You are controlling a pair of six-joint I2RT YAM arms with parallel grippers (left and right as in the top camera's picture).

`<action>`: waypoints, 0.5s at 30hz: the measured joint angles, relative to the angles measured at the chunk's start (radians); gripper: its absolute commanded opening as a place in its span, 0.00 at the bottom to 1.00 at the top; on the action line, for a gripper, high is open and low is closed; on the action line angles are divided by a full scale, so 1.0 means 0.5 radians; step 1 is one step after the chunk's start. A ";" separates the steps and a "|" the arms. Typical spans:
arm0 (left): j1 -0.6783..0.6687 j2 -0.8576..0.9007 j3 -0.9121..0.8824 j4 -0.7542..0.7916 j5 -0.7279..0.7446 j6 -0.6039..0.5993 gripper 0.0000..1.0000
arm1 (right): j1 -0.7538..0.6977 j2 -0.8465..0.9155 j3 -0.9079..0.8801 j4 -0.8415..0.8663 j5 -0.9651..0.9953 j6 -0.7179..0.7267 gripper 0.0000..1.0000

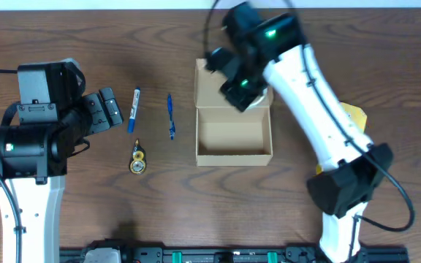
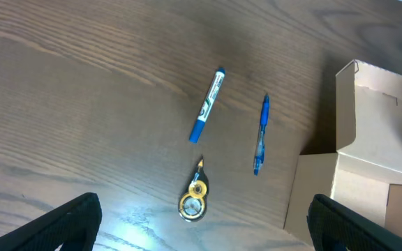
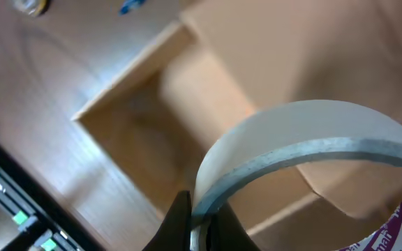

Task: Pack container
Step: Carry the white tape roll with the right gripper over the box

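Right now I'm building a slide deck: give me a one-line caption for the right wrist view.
Right gripper pinches a tape roll above the open cardboard box.

The left arm (image 1: 24, 208) and right arm (image 1: 320, 109) share one scheme: smooth white tubular links joined by bulky matte-black housings. Small green lights (image 1: 271, 33) glow on the black joints. Thin black cables (image 1: 399, 201) loop off the right arm. The left gripper (image 1: 114, 108) has blunt black fingers (image 2: 72, 223).
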 measured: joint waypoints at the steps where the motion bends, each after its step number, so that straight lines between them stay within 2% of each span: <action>1: 0.000 0.000 0.000 -0.001 0.000 -0.001 0.95 | 0.053 0.000 -0.001 0.000 0.016 -0.006 0.02; 7: 0.000 0.000 0.000 -0.008 0.000 -0.001 0.95 | 0.212 -0.002 -0.072 0.012 0.061 -0.021 0.01; 15: 0.000 0.000 0.000 -0.014 0.008 -0.001 0.95 | 0.211 -0.001 -0.586 0.211 0.097 -0.024 0.01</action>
